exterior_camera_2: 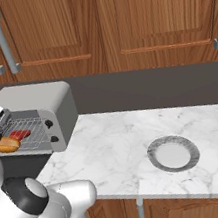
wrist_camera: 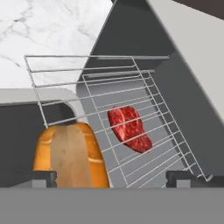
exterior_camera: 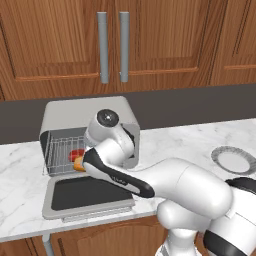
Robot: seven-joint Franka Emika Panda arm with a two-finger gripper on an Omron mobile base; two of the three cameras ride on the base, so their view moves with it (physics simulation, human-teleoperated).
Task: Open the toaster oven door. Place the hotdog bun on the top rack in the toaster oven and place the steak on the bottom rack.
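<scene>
Steak (wrist_camera: 129, 128), red and marbled, lies flat on a thin wire rack (wrist_camera: 144, 94) mid-frame; the smooth orange bun (wrist_camera: 70, 155) sits lower left between wide-open jaws.

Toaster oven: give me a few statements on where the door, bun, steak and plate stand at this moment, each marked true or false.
1. The toaster oven door is folded down open on the counter. True.
2. The steak lies on the plate. False: it lies on a wire rack inside the toaster oven; the plate holds nothing.
3. The hotdog bun sits at the front edge of the racks, nearer the camera than the steak in the hand view. True.
4. The gripper is shut on the bun. False: its fingertips stand wide apart, open.
5. The plate stands left of the oven. False: it is to its right.
</scene>
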